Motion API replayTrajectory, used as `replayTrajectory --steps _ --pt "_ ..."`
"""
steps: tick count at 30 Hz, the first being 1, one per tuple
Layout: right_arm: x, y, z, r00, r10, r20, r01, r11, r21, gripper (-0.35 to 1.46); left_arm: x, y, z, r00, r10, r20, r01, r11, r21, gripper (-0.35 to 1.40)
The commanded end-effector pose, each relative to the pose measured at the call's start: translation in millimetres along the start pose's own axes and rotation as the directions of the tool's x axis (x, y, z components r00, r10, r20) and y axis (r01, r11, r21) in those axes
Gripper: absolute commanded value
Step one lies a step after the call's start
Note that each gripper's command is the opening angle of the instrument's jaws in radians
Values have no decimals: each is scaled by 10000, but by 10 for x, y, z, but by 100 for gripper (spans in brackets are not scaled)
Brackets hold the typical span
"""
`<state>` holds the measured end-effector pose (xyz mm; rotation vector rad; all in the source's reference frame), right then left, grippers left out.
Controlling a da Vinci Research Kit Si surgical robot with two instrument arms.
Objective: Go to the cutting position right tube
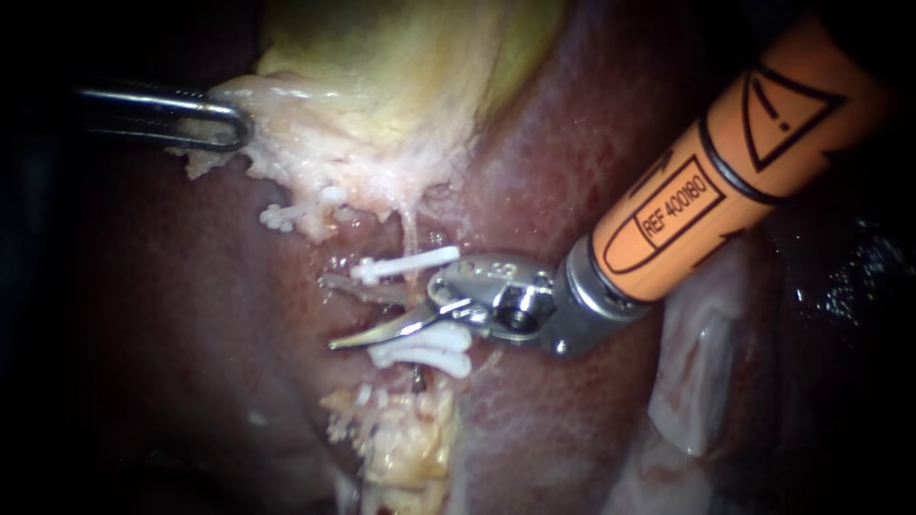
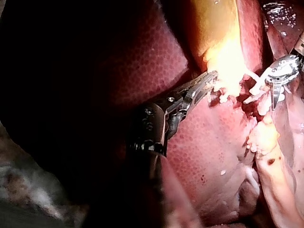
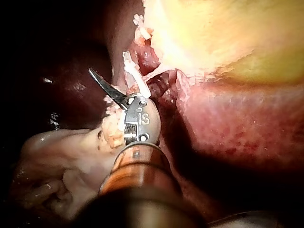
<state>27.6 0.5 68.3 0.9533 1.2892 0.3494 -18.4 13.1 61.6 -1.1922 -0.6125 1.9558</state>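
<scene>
My right instrument [image 1: 329, 313] has an orange shaft and comes in from the upper right. It ends in two curved blades that stand open over the liver. The blades lie between an upper white clip [image 1: 405, 265] and a lower pair of white clips [image 1: 425, 348]. The thin tube [image 1: 412, 232] that carries the clips runs down from the gallbladder [image 1: 382, 86], and the blades' hinge hides its middle stretch. My left instrument [image 1: 224, 122] comes in from the left, its jaws shut on the pale fringe of the gallbladder. Another white clip [image 1: 286, 216] sits further left.
Dark red liver [image 1: 172, 315] surrounds the site. Yellowish fatty tissue [image 1: 405, 443] hangs below the lower clips. A pale fold of tissue [image 1: 701, 362] lies under the right shaft. In the right wrist view one blade [image 3: 104, 85] shows beside the clips.
</scene>
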Motion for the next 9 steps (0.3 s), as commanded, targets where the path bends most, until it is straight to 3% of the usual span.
replayTrajectory --steps 1,9 --pt "-1 0 0 10000 -4 3 4 10000 -2 130 0 0 0 10000 4 0 -4 10000 -4 -35" --pt "-1 1 0 10000 -5 3 5 10000 -3 130 0 0 0 10000 4 1 -4 10000 -5 -35"
